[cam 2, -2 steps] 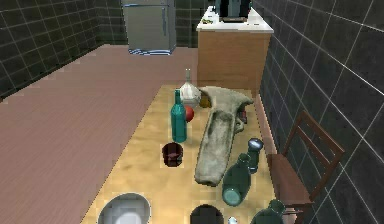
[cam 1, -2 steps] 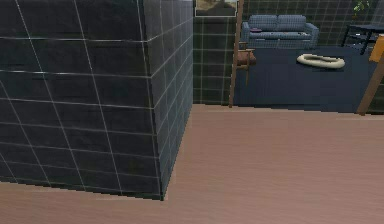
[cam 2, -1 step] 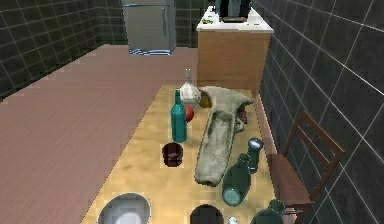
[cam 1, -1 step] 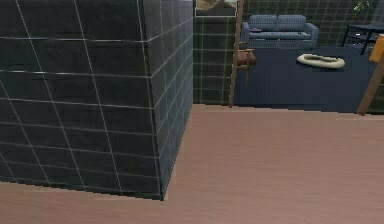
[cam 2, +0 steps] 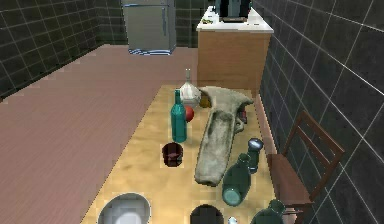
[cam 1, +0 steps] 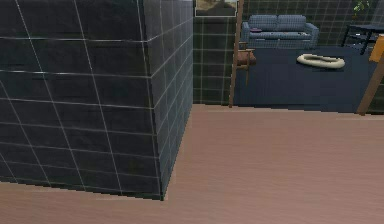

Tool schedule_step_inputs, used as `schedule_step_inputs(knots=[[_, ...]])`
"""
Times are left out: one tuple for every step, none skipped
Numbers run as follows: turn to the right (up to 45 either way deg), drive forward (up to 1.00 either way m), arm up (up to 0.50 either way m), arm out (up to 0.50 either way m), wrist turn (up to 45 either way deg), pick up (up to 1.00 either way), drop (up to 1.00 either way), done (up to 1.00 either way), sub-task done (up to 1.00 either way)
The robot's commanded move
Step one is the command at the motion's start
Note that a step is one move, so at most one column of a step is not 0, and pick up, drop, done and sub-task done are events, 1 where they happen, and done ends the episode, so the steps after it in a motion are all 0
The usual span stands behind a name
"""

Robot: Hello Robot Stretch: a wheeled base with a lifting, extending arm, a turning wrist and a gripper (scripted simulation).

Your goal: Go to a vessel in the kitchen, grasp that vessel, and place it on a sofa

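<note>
Facing a dark tiled wall (cam 1: 90, 90), I see a blue sofa (cam 1: 280, 28) in the room beyond the opening, with a pale ring-shaped cushion (cam 1: 320, 61) on the floor in front of it. In the arm side view, a wooden surface (cam 2: 140, 170) carries several vessels: a teal bottle (cam 2: 180, 120), a dark red cup (cam 2: 171, 152) just beside it, and a grey bowl (cam 2: 125, 212) at the near end. A tan cloth (cam 2: 218, 135) lies alongside the bottle. I cannot tell the state of my tool.

grey bowl (cam 2: 125, 211) partly beyond bottom edge
</note>
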Motion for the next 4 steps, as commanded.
schedule_step_inputs(knots=[[0.0,0.0,0.0,0.4,0.0,0.0,0.0,0.0,0.0],[0.0,0.0,0.0,0.0,45.0,0.0,0.0,0.0,0.0],[0.0,0.0,0.0,0.0,45.0,0.0,0.0,0.0,0.0],[0.0,0.0,0.0,0.0,45.0,0.0,0.0,0.0,0.0]])
